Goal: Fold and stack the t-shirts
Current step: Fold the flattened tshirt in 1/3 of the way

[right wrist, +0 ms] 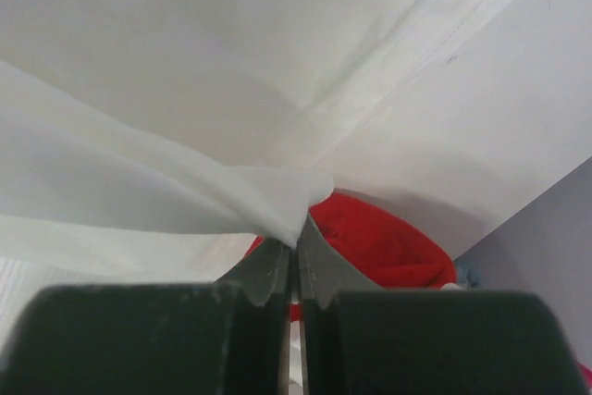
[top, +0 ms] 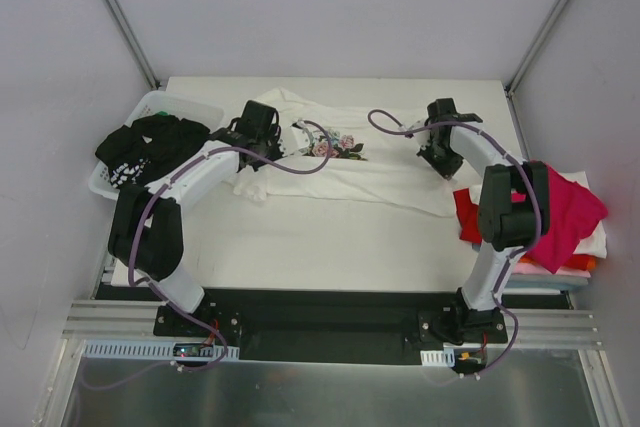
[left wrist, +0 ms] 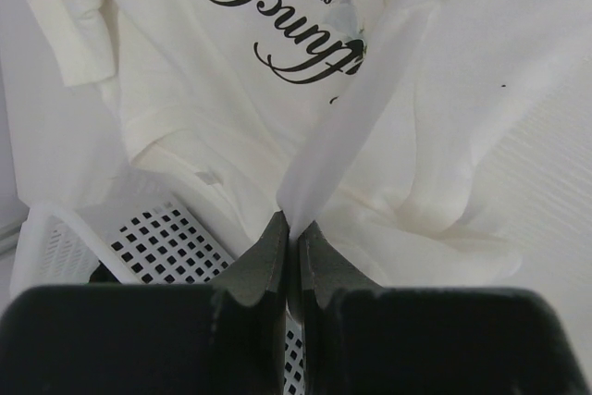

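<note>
"White tee (top: 390, 175) spread over the far half of the tabletop (top: 300, 247), floral print up. Why are both hands on it?"

"Each pinches an edge. The left hand (left wrist: 292, 227) is clamped shut on a thin fold of cloth at the tee's left end, lifting it into a ridge. The right hand (right wrist: 296, 236) is closed the same way on the cloth at the right end. Held at both ends like that, I'd judge they mean to carry one part over the rest (or tug it flat first, I can't tell which)."

"Anything crowding them?"

"The basket (top: 165, 105) sits just beside the left hand at the far left corner, a black tee (top: 150, 142) heaped in it. On the right is the pile (top: 570, 212) — magenta on top, a red tee (top: 468, 209) sticking out — right against the white tee's end. The right wrist view shows the red cloth just past the fingertips, under the lifted white. A pull that way could drag it along."

"And across the middle?"

"The left arm's cable (top: 300, 169) droops over the print — it might catch in a fold."
</note>
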